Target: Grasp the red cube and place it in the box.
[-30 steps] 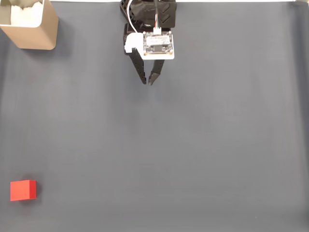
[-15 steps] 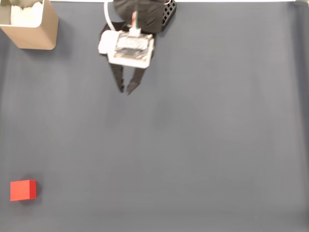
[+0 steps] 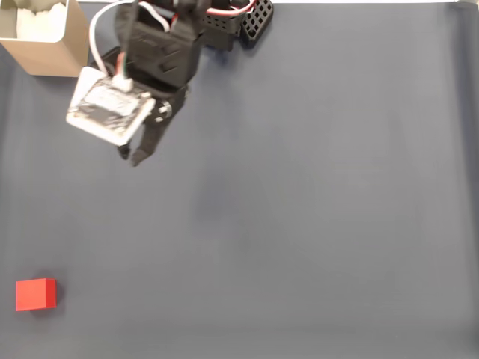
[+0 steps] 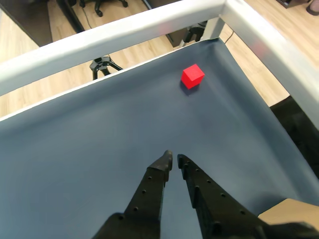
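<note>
The red cube (image 3: 36, 294) lies on the dark grey mat near the bottom left corner in the fixed view. The wrist view has it far ahead of the fingers, close to the mat's far corner (image 4: 192, 75). The tan box (image 3: 52, 45) stands at the top left, and its corner (image 4: 288, 209) peeks in at the wrist view's bottom right. My gripper (image 3: 131, 157) hangs over the mat just right of and below the box, pointing toward the lower left. Its black fingers (image 4: 157, 175) are shut with nothing between them, and the gripper (image 4: 173, 159) is far from the cube.
The dark grey mat (image 3: 314, 209) covers the whole table. A white frame rail (image 4: 124, 30) runs around the mat's far edges in the wrist view, with wooden floor and a small tripod (image 4: 102, 64) beyond it.
The arm has swung left in the fixed view, carrying the gripper from the top middle toward the box side and turning it toward the lower left. Cube and box have not moved.
</note>
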You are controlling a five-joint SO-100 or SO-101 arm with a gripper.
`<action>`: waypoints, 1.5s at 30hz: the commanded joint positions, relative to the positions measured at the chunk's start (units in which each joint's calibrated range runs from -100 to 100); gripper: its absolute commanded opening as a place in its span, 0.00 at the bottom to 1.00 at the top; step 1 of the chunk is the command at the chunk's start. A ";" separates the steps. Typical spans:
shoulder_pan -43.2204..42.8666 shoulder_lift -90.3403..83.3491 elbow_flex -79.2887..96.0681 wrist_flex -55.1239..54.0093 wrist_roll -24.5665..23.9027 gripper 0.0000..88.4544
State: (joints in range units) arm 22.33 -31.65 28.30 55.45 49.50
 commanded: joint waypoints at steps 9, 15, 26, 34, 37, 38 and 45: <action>5.51 14.67 -18.26 -0.94 -1.86 0.04; 6.15 23.08 -27.11 -1.02 -1.66 0.08; 6.36 37.03 -40.16 -5.86 -0.29 0.15; 8.35 51.24 -56.13 -6.27 -0.88 0.25; 9.20 54.01 -59.23 -6.35 -0.73 0.27; 9.49 55.05 -60.42 -6.35 -0.68 0.28; 11.26 61.90 -68.17 -6.43 -1.12 0.33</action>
State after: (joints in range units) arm 32.42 29.31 -34.27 49.96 48.77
